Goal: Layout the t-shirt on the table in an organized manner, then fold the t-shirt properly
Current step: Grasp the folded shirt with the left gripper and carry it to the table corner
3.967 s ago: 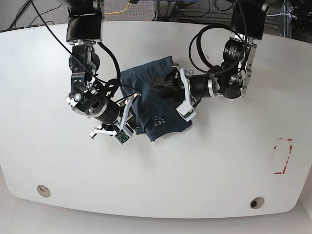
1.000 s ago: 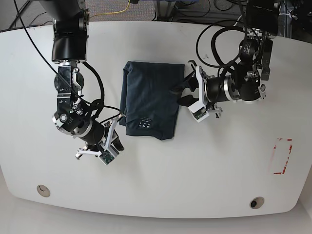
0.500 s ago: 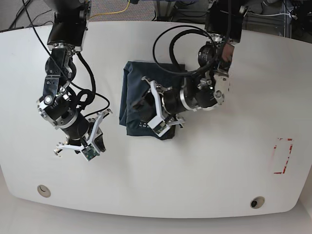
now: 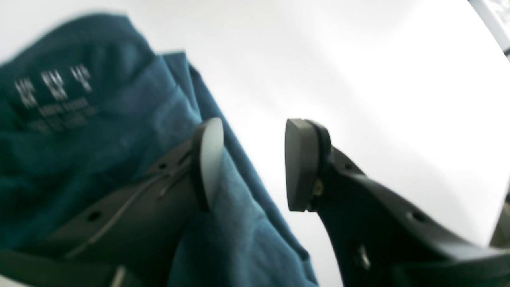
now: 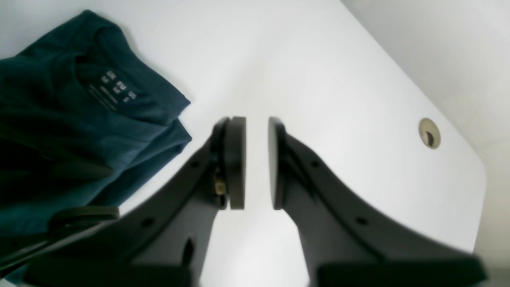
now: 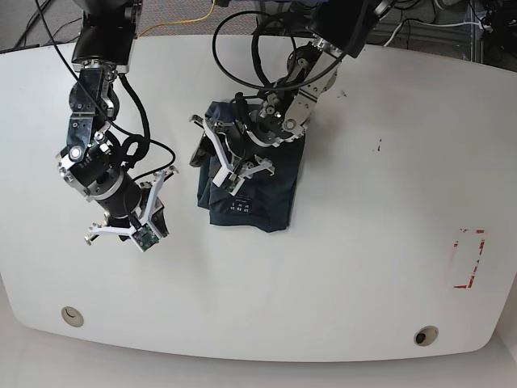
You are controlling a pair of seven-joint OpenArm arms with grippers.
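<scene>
- White and glossy, the table (image 6: pixel 363 267) is filling every view, and we are working near its middle, well apart from the red tape mark (image 6: pixel 468 259) at the side.
- We are seeing the t-shirt (image 6: pixel 258 190) lying already folded into a compact rectangle, its printed neck label (image 6: pixel 242 207) facing up.
- Our left gripper (image 4: pixel 249 163) is hovering low over the shirt's left edge with its jaws apart and nothing between them; one finger is sitting over cloth, the other over bare table, probably straddling that edge to tidy or pinch it.
- Our right gripper (image 5: pixel 257 163) is hanging over bare table, well apart from the shirt, jaws nearly together with a narrow empty gap, likely keeping out of the way.
- We are judging the fold as nearly finished.
</scene>
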